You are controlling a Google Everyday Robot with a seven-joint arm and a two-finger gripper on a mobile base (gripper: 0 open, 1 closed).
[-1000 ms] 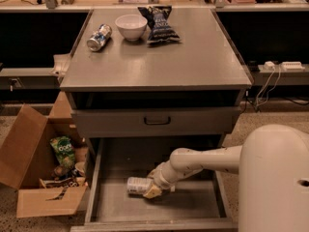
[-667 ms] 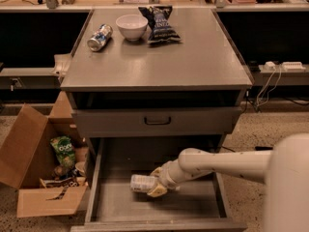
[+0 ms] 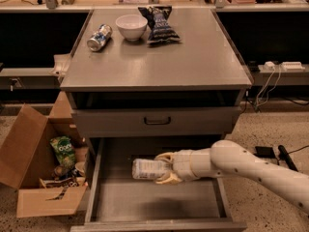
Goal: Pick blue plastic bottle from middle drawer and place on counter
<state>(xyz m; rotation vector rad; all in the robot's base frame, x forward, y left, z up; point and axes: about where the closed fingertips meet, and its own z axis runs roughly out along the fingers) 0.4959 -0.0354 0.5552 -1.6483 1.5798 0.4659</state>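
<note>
Bottle's up vs 0.7 s ago: the small clear blue plastic bottle (image 3: 146,168) with the pale label sits higher in the camera view. The white robot arm (image 3: 251,168) now reaches in flatter from the right.

Progress: pick looks about done, place not started.
- The broad flat grey metal counter (image 3: 159,62) has no bottle on it. It carries only a shiny blue-and-silver drink can (image 3: 99,36), a round white bowl (image 3: 131,26) and a dark crinkled snack bag (image 3: 158,24), all near the back edge.
- The wide grey metal middle drawer (image 3: 140,202) is pulled open. A dark shadow patch lies on its floor below the bottle, so I judge the bottle is off the floor, not resting.
- Left to do: clear the closed grey drawer front with the black handle (image 3: 157,121) above, carry up, set down on the counter's front half.

The two-finger gripper (image 3: 166,168) is over the drawer, mid-depth, just right of centre. Its pale fingers (image 3: 166,156) sit above and below the bottle's right end, clamped on it. The bottle lies horizontal, sticking out to the left.
</note>
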